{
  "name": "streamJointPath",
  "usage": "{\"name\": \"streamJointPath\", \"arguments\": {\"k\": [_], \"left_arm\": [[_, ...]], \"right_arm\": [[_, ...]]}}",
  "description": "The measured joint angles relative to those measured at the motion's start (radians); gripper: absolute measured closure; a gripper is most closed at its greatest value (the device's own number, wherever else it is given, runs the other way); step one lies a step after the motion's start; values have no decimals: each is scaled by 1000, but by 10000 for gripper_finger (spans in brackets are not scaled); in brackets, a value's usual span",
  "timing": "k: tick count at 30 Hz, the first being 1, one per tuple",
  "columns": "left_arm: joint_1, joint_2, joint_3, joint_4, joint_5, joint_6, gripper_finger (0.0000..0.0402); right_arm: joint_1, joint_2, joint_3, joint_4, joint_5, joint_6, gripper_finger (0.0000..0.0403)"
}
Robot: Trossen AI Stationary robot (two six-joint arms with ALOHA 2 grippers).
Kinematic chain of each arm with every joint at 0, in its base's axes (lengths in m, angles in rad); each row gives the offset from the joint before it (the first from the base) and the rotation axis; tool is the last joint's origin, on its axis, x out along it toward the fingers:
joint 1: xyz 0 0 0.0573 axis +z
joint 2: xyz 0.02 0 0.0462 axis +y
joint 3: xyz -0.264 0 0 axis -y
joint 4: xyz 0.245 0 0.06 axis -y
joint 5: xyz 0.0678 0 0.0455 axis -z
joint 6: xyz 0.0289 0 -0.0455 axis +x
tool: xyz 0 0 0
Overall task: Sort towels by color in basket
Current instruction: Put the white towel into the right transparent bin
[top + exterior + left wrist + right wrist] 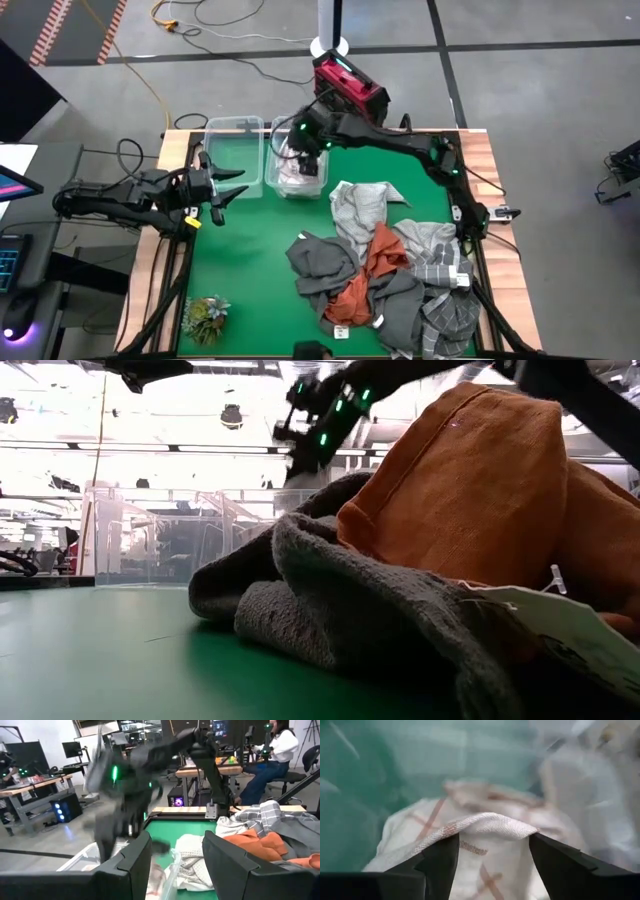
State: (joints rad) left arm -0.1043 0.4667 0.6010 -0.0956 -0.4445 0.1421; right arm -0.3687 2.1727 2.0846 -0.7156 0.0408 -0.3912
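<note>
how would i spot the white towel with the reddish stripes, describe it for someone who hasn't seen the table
Start at the green table and find the two clear bins at its far edge. The towel lies in the right-hand bin, under the right gripper, whose fingers stand open. It is white with thin reddish lines, unlike the grey and orange towels in the pile nearer the front.

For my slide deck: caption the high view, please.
Right pincer open above a white towel in the clear bin; left pincer waits; mixed towels piled on green mat.

Two bins [237, 150] side by side behind the towel heap [385, 265], plant [205, 318] at front-left.
</note>
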Motion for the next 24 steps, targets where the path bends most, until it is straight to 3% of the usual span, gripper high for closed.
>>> {"name": "streamJointPath", "arguments": {"k": [8, 12, 18, 24], "left_arm": [[0, 0, 0, -2, 0, 0, 235], [0, 0, 0, 6, 0, 2, 235], [0, 0, 0, 26, 0, -6, 235], [2, 21, 0, 5, -1, 40, 235]], "right_arm": [[3, -228, 2, -84, 22, 63, 117], [12, -282, 3, -101, 22, 122, 117], [41, -259, 3, -30, 15, 130, 117], [56, -135, -1, -15, 10, 71, 117]]}}
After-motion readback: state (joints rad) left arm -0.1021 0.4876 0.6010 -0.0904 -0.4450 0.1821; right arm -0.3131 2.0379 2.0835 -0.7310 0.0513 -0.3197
